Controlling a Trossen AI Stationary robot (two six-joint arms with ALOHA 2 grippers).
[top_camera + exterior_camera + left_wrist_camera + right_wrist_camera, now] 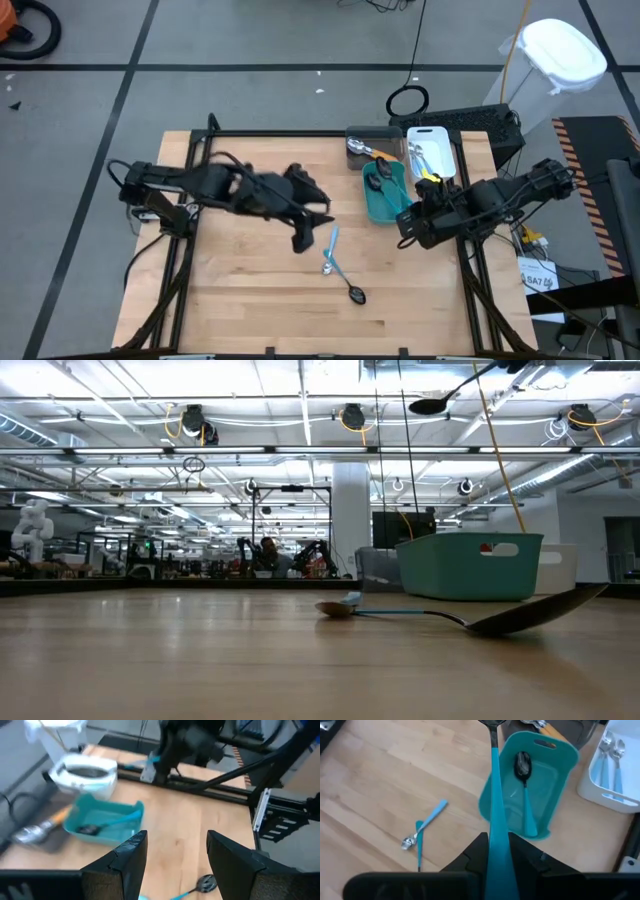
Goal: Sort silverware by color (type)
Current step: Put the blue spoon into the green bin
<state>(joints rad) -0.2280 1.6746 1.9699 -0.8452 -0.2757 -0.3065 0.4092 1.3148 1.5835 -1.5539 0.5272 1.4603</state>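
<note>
My right gripper (498, 842) (408, 218) hovers just beside the near end of the teal bin (388, 192), shut on a teal-handled spoon (495, 780) with a dark head (432, 405). My left gripper (176, 855) (303, 238) stands open above mid-table, with nothing between its fingers. On the wood lie a light-blue utensil (331, 250) and a dark-headed spoon with a teal handle (352, 290), their ends crossing. One like spoon (524, 775) lies in the teal bin. My right gripper pinches the spoon's teal handle (496, 817) between its two fingers, near the handle's free end. The handle runs straight out ahead of the fingers, which slant downward. The spoon is lifted clear, high over the table, its dark head farthest from the gripper.
A white bin (432, 150) with light-blue-handled silver spoons stands at the far right. Beside it is a gray bin (372, 142) with orange-handled pieces. A black frame rail (300, 133) lines the table's far edge. Bare wood spreads over the table's near half.
</note>
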